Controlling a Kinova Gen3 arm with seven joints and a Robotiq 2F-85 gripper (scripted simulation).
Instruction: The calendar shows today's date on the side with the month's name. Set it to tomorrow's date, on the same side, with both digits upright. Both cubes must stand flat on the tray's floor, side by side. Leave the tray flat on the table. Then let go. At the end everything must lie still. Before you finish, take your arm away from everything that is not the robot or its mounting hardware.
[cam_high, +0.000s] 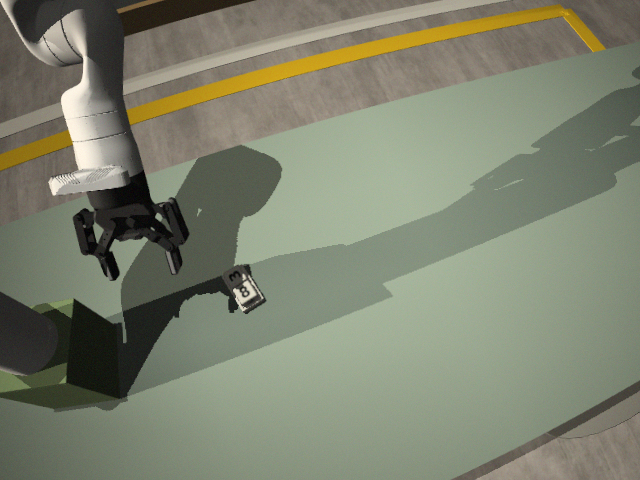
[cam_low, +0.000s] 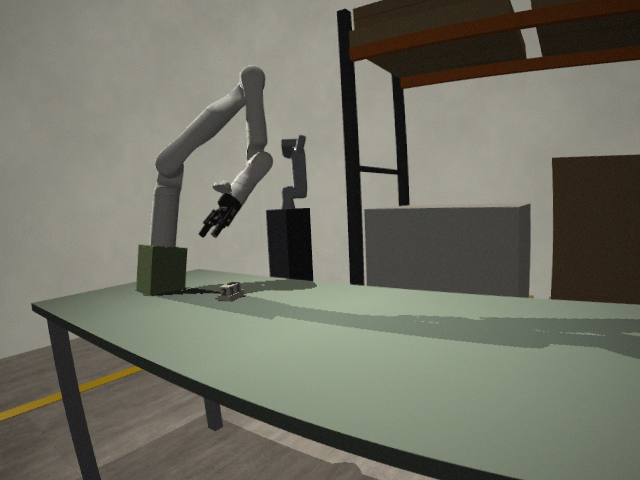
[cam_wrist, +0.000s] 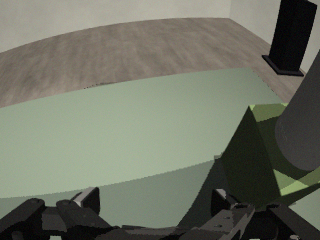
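A small pale tray (cam_high: 254, 304) (cam_low: 223, 297) lies flat on the green table (cam_high: 413, 310) (cam_low: 361, 351). Two cubes stand in it side by side, one (cam_high: 235, 275) showing 3 on top and one (cam_high: 245, 290) showing 8 on top. The side with the month's name cannot be read. My gripper (cam_high: 140, 266) (cam_low: 210, 231) is open and empty. It hangs in the air well above the table, to the left of the tray. In the wrist view both fingers show, tips included, at the bottom edge, and the tray is not in view.
The arm's green base block (cam_high: 93, 351) (cam_low: 161, 269) (cam_wrist: 256, 154) stands on the table left of the tray. Beyond the table are a black pedestal with another arm (cam_low: 289, 242) (cam_wrist: 292, 30), a grey box (cam_low: 444, 248) and a shelf rack (cam_low: 351, 155).
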